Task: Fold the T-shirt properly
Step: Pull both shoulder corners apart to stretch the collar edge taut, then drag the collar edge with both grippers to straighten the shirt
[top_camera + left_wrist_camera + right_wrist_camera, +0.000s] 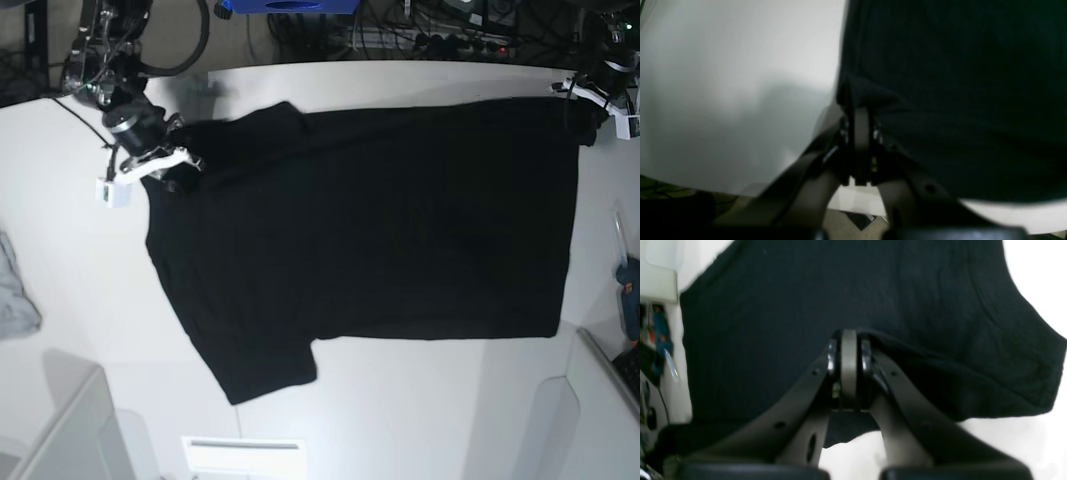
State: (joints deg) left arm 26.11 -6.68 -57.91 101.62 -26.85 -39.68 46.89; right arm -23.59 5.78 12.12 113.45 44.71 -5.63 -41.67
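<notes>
Your T-shirt (380, 220) lies only partly on the white table (90, 260), long axis sideways, hem toward the left gripper (583, 112). Both it and the right gripper (170, 168) are clamped onto T-shirt edges. Grey cloth (15, 290) sits well off the sleeve side.

Both wrist views are soft with blur. In the left wrist view the T-shirt (957, 100) runs off the top and right edges. In the base view the left gripper (583, 112) is mostly cut off at the desk's (80, 300) far right corner, its fingertips buried in black cloth.
</notes>
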